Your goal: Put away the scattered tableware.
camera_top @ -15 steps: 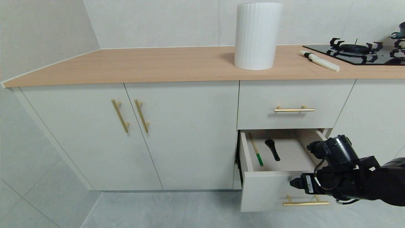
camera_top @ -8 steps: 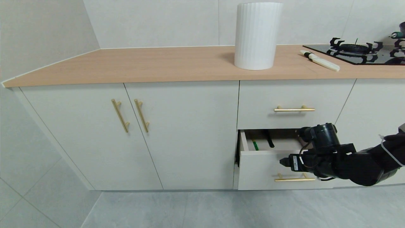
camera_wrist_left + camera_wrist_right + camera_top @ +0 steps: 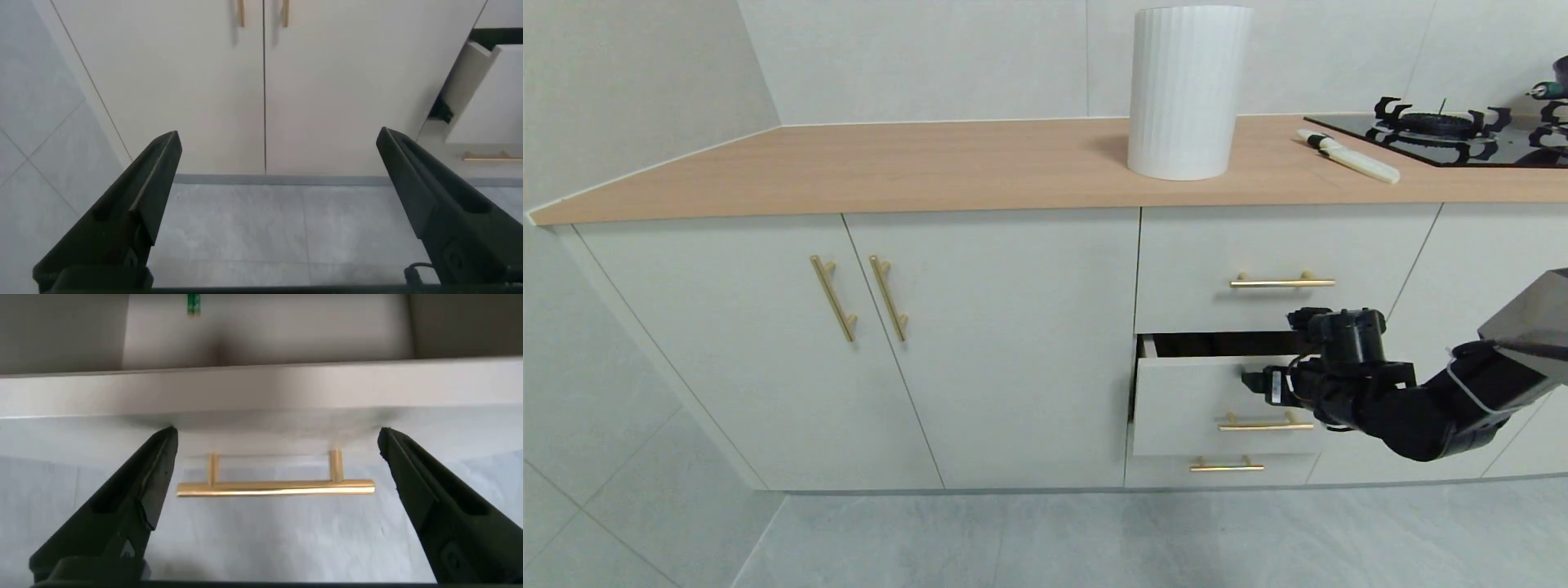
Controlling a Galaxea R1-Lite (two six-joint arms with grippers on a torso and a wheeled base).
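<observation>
The drawer (image 3: 1201, 404) stands almost shut, leaving a narrow dark slot along its top, so the head view cannot see its contents. From the right wrist view a strip of its inside shows, with one small green piece of tableware (image 3: 194, 302) lying in it, cut off by the frame edge. The right gripper (image 3: 1254, 382) is at the drawer front just above the handle (image 3: 276, 487), its fingers spread wide on either side and gripping nothing. The left gripper (image 3: 278, 139) hangs low before the cabinet doors (image 3: 261, 73), fingers likewise apart and empty.

Three drawer fronts are stacked, each with one brass handle, and there are two doors. On the tabletop (image 3: 931, 167) stand one white ribbed cylinder (image 3: 1188, 90) and one pale utensil (image 3: 1347, 155), beside a hob (image 3: 1445, 135) cropped at the edge.
</observation>
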